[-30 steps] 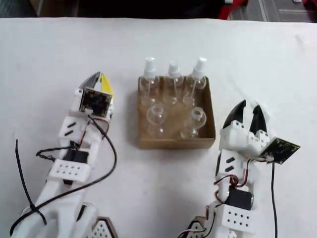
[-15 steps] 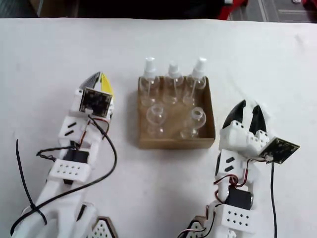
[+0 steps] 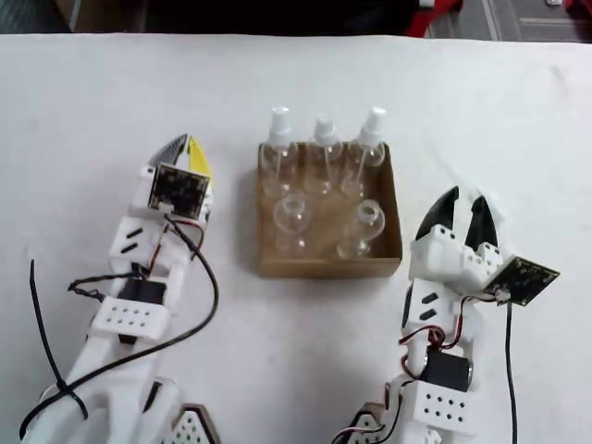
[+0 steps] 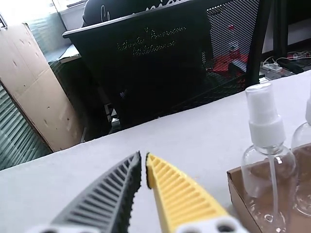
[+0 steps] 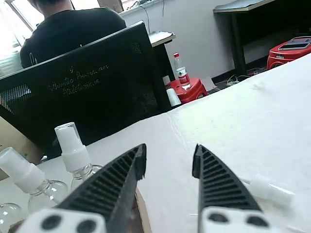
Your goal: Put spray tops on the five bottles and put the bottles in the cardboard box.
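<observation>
The table point(image 3: 83, 92) is carrying two arms point(image 3: 139, 277) lying low, one on either side of the cardboard box point(image 3: 326, 266). The box is holding all five bottles point(image 3: 322, 166), three in the far row wearing spray tops point(image 3: 279, 122) and two nearer ones point(image 3: 294, 222) standing uncapped. The left claw point(image 3: 183, 146) is sitting empty with tips together; the right claw point(image 3: 465, 205) is gaping partly open, empty, beside a loose spray top point(image 5: 269, 191).
</observation>
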Robot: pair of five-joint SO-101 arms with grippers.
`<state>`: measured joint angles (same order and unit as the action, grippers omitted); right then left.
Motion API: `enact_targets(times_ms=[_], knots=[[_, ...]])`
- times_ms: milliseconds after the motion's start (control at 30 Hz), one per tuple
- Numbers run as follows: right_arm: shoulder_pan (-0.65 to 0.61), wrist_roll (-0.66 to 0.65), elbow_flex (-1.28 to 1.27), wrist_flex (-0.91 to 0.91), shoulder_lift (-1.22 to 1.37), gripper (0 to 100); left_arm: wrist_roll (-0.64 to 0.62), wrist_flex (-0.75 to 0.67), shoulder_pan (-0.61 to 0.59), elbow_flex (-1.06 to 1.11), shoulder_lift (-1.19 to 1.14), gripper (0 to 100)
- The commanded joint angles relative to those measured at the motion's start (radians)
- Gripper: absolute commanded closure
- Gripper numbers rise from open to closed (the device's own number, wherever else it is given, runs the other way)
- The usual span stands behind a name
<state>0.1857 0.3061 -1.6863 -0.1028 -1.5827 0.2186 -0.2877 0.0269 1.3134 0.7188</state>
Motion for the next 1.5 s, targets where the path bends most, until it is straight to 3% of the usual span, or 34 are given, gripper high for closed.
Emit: enact_targets(times_ms=[0,1167,1333,1467], knots=[[0.01,0.006,-0.009,-0.004,-0.001,86.1,0.011,-0.028,0.012,-0.014,0.004,98],[0.008,-0.002,-0.009,-0.013,-0.001,86.1,0.011,-0.028,0.012,-0.014,0.004,98],[0.01,-0.264,0.058,-0.182,0.001,86.8,0.011,-0.028,0.012,-0.014,0.004,98],[0.018,-0.298,0.133,-0.294,0.002,95.6,0.011,-0.028,0.012,-0.014,0.004,98]])
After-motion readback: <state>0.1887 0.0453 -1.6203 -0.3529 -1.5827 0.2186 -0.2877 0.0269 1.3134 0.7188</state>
